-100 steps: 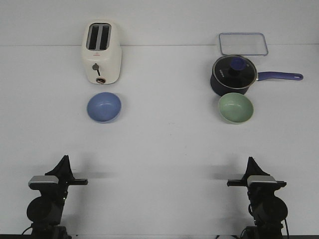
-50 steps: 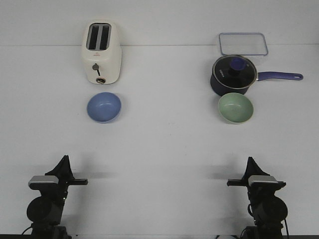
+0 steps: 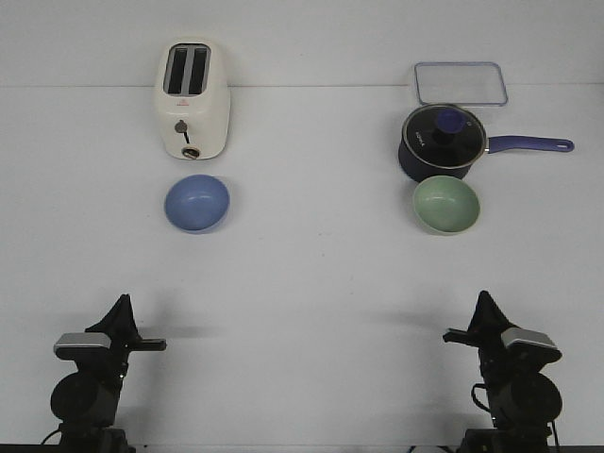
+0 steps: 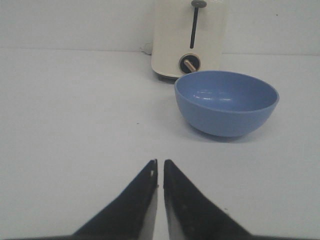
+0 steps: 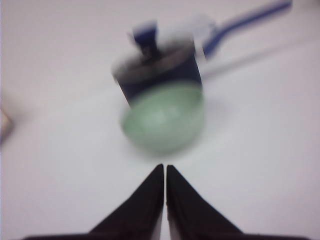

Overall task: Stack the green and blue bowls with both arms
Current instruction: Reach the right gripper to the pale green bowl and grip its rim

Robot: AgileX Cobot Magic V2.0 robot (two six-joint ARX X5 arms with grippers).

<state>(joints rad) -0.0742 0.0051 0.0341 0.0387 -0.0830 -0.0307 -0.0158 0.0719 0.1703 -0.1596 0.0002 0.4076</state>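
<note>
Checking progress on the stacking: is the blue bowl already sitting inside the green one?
No, the blue bowl sits by the toaster, far across the table from the green bowl.

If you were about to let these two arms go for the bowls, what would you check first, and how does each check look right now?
1. Both bowls upright and empty: ok. The blue bowl and green bowl sit open side up.
2. Left pincer free: ok, shut, holding nothing, well short of the blue bowl.
3. Right pincer free: ok, shut and empty. Both would need to open before grasping.
4. Room around the blue bowl: ok, though the toaster stands close behind it.
5. Room around the green bowl: not ok; the saucepan is right behind it, touching or nearly so.
6. Right wrist view sharp: not ok, it is blurred.
</note>
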